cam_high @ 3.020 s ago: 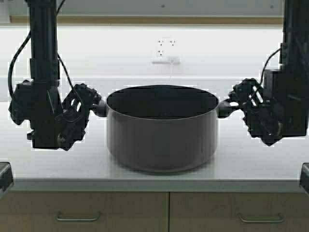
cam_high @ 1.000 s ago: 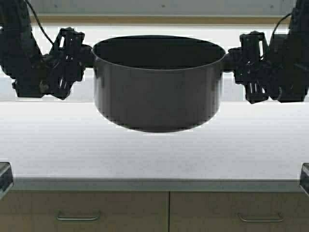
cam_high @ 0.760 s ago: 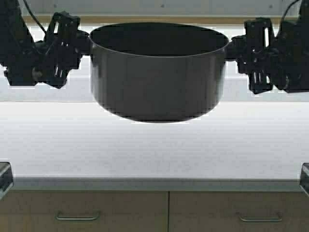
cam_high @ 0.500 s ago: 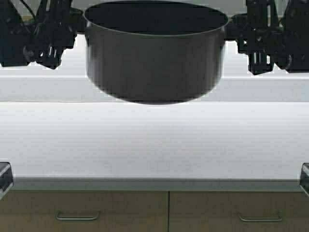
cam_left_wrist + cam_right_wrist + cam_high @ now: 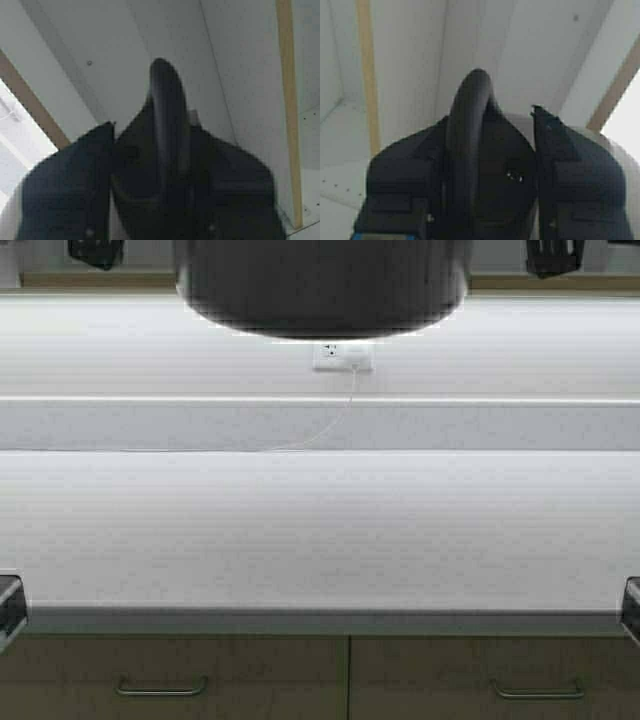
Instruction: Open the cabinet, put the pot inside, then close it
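Dark grey metal fills the top of the high view: the pot [image 5: 320,285] hangs in the air well above the far edge of the counter [image 5: 320,530], only its lower wall and rounded base showing, the rim cut off by the top of the view. It sits level, centred between the counter's left and right ends, just above a white wall socket [image 5: 343,357] whose thin cable [image 5: 330,420] trails down toward the counter.

At the far left corner, only the bottom tip of the left claw [image 5: 96,252] shows in the high view, raised level with the pot's side. Its wrist view shows it closed on the pot's black loop handle [image 5: 167,130], which stands up between its two dark fingers [image 5: 70,185], with the pale grey inside of the cabinet [image 5: 150,45] behind and a tan wood edge [image 5: 286,75] running alongside.

At the far right corner the right claw [image 5: 553,254] mirrors this pose, again with only its lowest part in the high view. Its wrist view shows it gripping the other loop handle [image 5: 467,130] between its fingers [image 5: 575,185], pale cabinet walls [image 5: 410,55] and a tan edge strip [image 5: 365,65] beyond.

Along the near edge of the counter, below it, are two wood-fronted drawers with horizontal bar handles [image 5: 160,687].
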You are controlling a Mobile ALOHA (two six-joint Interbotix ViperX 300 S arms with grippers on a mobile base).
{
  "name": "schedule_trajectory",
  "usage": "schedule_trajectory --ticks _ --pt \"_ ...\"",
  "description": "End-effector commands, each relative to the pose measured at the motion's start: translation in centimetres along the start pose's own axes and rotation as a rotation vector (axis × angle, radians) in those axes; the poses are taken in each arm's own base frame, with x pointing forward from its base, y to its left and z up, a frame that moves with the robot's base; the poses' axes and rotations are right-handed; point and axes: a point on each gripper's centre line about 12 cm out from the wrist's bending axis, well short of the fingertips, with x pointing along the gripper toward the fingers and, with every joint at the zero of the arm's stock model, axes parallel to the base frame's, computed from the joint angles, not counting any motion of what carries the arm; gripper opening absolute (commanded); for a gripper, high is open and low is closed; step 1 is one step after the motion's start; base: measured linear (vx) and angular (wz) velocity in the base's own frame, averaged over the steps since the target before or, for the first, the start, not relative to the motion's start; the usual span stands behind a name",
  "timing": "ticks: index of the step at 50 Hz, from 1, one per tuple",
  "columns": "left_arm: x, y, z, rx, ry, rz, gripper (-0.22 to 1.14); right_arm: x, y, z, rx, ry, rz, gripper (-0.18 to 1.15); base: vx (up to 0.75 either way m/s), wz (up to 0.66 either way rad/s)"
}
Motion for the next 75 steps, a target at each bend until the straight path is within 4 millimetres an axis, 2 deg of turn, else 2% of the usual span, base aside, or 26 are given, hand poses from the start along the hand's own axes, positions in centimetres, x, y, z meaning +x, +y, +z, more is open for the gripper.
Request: schedule_trajectory --ticks 1,16,28,37,41,47,53,62,69,75 --pt "1.8 -4.9 0.8 -0.017 0.003 -0.081 0.03 1.7 6.2 0.8 0.009 -0.010 0.109 0.08 0.00 0.00" --pt "4.4 -8.4 1.7 0.003 0.034 -0.057 0.03 3.5 8.9 1.9 0.038 -0.037 0.096 0.08 0.00 0.00" --pt "4.6 -7.5 1.5 0.003 0.036 -0.012 0.03 4.0 8.2 1.6 0.039 -0.026 0.064 0.08 0.00 0.00" --pt "6.1 -7.2 2.1 0.020 0.011 -0.005 0.03 4.6 8.4 2.6 0.026 -0.052 0.064 0.08 0.04 -0.01" --pt "7.9 -6.7 3.0 0.026 -0.020 0.005 0.03 5.8 8.5 3.1 0.022 -0.057 0.046 0.08 0.14 -0.02" --pt "10.9 -6.5 3.8 0.024 -0.043 0.011 0.03 8.6 8.4 3.5 0.017 -0.044 -0.013 0.08 0.19 -0.02" --pt "13.8 -6.0 3.1 0.018 -0.024 0.027 0.03 11.1 8.0 3.6 0.013 -0.048 -0.020 0.08 0.16 0.02" --pt "18.1 -5.3 2.4 0.018 -0.030 0.011 0.03 15.5 6.2 3.8 0.013 -0.082 0.032 0.07 0.11 0.04" --pt "20.8 -4.0 1.5 -0.005 -0.010 0.034 0.03 17.7 5.1 3.7 0.037 -0.094 0.055 0.07 0.06 0.04" --pt "22.2 -2.7 0.9 -0.029 -0.001 0.053 0.03 18.9 4.2 3.7 0.038 -0.098 0.049 0.07 0.04 0.05"
